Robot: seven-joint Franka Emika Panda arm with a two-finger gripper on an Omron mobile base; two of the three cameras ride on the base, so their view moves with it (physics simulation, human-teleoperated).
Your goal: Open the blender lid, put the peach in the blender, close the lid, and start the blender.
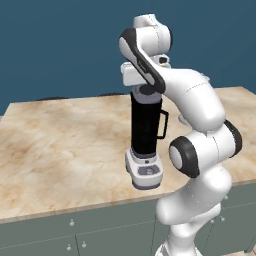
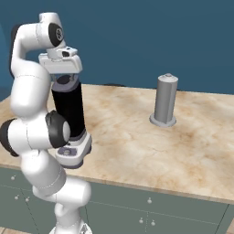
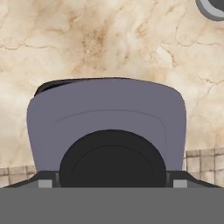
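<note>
The blender (image 1: 146, 129) (image 2: 69, 112), a tall black jar with a side handle on a white-grey base, stands near the counter's front edge. The dark grey blender lid (image 3: 105, 111) (image 1: 145, 93) (image 2: 64, 82) sits on the jar's top. My gripper (image 3: 112, 183) (image 1: 145, 88) (image 2: 63, 77) hangs straight over it, pointing down, open. Its two fingertips (image 3: 45, 183) stand on either side of the lid's black round knob (image 3: 112, 159), close to it. The peach is out of view.
A plain grey cylinder with a round foot (image 2: 165, 100) (image 3: 212, 8) stands further right on the marble counter (image 1: 60, 150). Grey-green cabinet drawers (image 2: 151, 215) run below the counter's front edge. A dark blue wall is behind.
</note>
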